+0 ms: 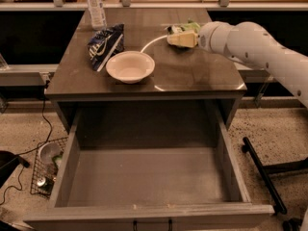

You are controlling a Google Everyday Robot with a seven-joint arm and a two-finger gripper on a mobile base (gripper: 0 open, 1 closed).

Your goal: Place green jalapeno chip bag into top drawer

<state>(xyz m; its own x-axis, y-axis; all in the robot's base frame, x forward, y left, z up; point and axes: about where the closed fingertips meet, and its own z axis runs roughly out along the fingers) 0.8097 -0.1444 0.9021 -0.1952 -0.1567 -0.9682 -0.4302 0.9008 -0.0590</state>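
Note:
The green jalapeno chip bag (188, 28) lies at the far right of the tabletop, mostly hidden behind my gripper. My gripper (179, 38), cream-coloured at the end of the white arm (255, 47), reaches in from the right and sits right over the bag. The top drawer (72, 170) is pulled out wide below the tabletop, with a bare grey bottom and a small dark handle (153, 223) on its front panel.
A white bowl (130, 66) stands mid-table. A dark blue and white chip bag (104, 43) lies to its left. A clear water bottle (96, 6) stands at the back left. A wire basket (45, 170) sits on the floor at left, black legs (262, 174) at right.

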